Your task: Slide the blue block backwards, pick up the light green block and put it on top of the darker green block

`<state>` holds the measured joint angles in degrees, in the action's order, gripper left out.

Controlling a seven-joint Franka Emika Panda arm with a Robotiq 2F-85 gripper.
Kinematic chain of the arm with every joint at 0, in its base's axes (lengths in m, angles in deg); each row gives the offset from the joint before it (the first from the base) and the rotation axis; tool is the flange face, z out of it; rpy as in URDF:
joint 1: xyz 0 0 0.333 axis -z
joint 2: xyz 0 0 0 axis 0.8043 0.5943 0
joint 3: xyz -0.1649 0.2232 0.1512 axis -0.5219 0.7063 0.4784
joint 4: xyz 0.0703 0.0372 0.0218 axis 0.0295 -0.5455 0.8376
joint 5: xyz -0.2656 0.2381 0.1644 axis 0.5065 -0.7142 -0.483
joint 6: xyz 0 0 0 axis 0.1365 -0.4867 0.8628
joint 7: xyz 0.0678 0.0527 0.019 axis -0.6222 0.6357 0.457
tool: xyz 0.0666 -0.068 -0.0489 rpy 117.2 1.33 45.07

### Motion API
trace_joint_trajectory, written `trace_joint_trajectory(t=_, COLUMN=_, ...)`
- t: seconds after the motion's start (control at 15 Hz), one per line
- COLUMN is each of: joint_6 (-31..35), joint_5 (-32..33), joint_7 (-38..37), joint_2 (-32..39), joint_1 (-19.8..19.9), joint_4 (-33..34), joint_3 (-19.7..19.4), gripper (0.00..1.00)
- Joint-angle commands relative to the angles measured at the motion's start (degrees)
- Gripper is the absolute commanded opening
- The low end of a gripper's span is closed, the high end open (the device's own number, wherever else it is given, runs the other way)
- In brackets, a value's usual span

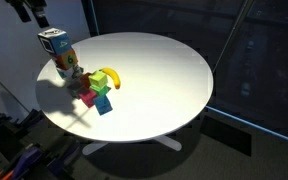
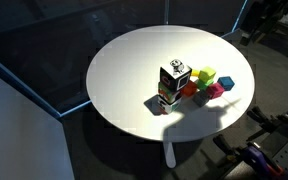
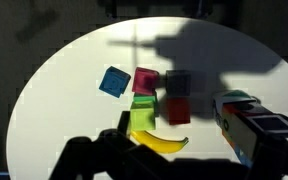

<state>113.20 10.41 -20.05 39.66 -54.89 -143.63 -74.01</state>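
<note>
Hanging high over the rim of the round white table [image 1: 174,70], my hand [image 1: 32,12] is released, spread wide with nothing in it. In the wrist view its own parts show only as a dark blur along the lower edge, so I read little from there.

Below me the toys sit in a tight cluster near the table's edge, beside a stack of three printed cubes [image 1: 54,48]. The blue block [image 3: 114,81] lies at the outer end of the cluster, turned a little askew, just beside a magenta block [image 3: 146,80]. On the magenta block's other side is a shadowed block [image 3: 179,82], too dark for me to tell its colour.

The darker green block [image 3: 143,101] sits just below the magenta one in the wrist view, with a red block [image 3: 177,110] next to it. The light green block [image 3: 139,122] rests on top of the darker green one. A yellow banana [image 3: 160,143] curves close by.

In an exterior view the light green block [image 2: 206,76] shows on the far side of the cluster, and the blue block [image 2: 227,85] at the end farthest from the printed cubes.
</note>
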Motion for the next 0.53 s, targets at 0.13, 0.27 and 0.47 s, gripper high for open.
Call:
trace_joint_trajectory(t=0.13, joint_6=0.0, joint_5=-0.3, joint_7=0.3, joint_2=0.5, joint_1=0.8, joint_4=0.1, joint_3=0.9, gripper=1.0)
trace_joint_trajectory(t=0.27, joint_6=0.0, joint_5=-0.3, joint_7=0.3, joint_2=0.5, joint_1=0.8, joint_4=0.1, joint_3=0.9, gripper=1.0)
trace_joint_trajectory(t=0.47, joint_6=0.0, joint_5=-0.3, joint_7=0.3, joint_2=0.5, joint_1=0.8, joint_4=0.1, joint_3=0.9, gripper=1.0)
